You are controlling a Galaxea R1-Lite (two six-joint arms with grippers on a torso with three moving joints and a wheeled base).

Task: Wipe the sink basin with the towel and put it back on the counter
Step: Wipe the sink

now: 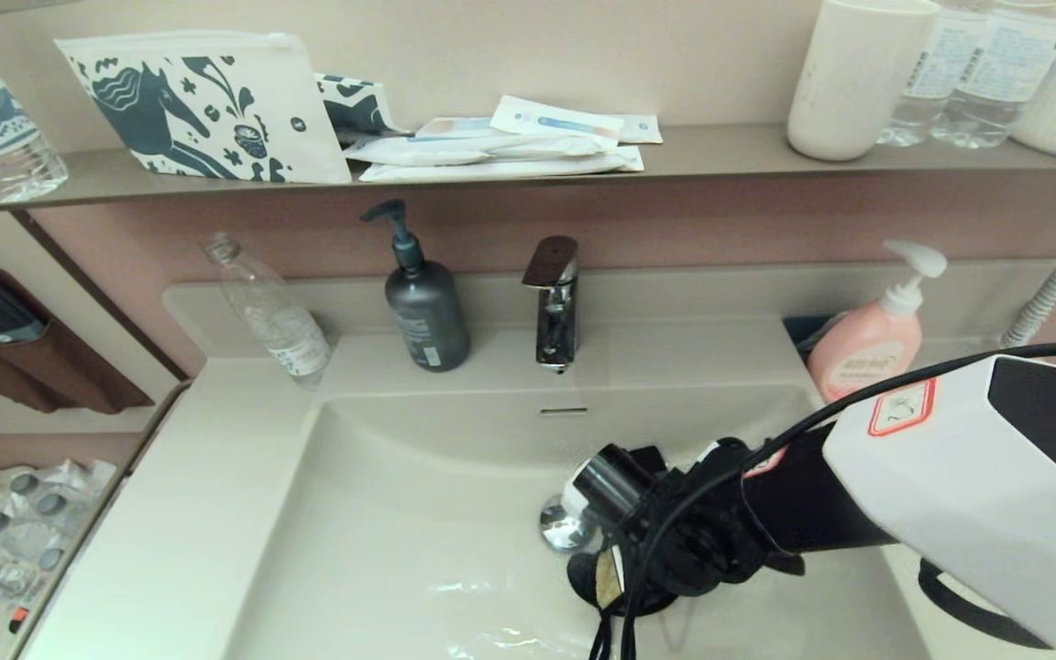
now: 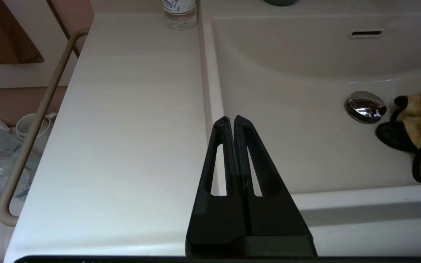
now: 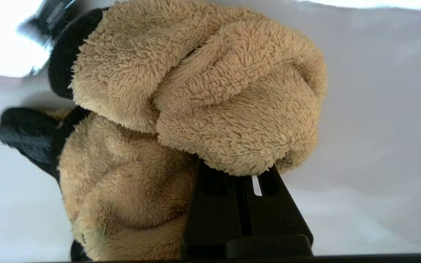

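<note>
The sink basin (image 1: 400, 513) is glossy off-white, with a chrome drain plug (image 1: 558, 529) and a slot overflow (image 1: 565, 411). The mustard-yellow towel (image 3: 203, 95) with black trim is bunched up on the basin floor just right of the plug (image 2: 365, 106). My right gripper (image 3: 238, 162) is shut on the towel, its tips buried in the pile. In the head view the right wrist (image 1: 675, 541) covers most of the towel (image 1: 608, 573). My left gripper (image 2: 231, 120) is shut and empty above the basin's left rim, beside the counter (image 2: 122, 128).
A chrome faucet (image 1: 554, 302), a grey pump bottle (image 1: 424, 302) and a clear plastic bottle (image 1: 271, 312) stand along the back ledge. A pink pump bottle (image 1: 867, 339) stands at the back right. A rail (image 2: 31, 128) runs along the counter's left edge.
</note>
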